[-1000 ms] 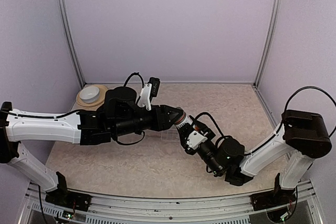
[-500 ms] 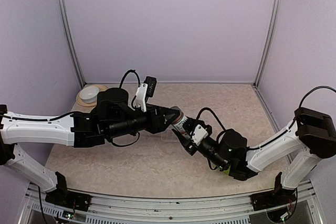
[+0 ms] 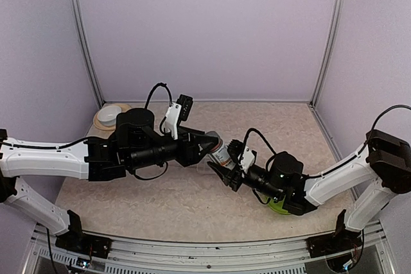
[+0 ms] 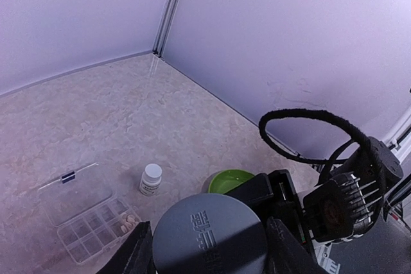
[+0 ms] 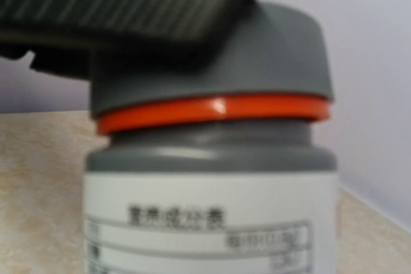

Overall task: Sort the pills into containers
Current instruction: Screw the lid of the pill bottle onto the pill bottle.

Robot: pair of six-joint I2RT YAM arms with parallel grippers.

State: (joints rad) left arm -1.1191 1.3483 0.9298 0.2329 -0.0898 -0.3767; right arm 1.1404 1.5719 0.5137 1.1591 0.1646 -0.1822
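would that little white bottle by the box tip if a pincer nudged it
Probably: the white bottle stands upright on a narrow base, so a high nudge would likely topple it. Being round, it might then roll across the flat table. It looks small, so probably light.

Grey-capped bottle [image 4: 209, 232] in left claw [image 4: 209, 255]; white bottle [image 4: 151, 179] between compartment box [image 4: 80, 222] and green bowl [image 4: 232, 178].

I can see raised characters on the grey cap [image 4: 209, 235], but I can't read them. The white label [image 5: 212, 229] on the bottle [image 5: 212, 152] carries boxed lines of print, too blurred to make out. Any print on the small white bottle [image 4: 151, 179] is too tiny. The box [image 4: 87, 232] bears only a dark blue mark [image 4: 69, 175].
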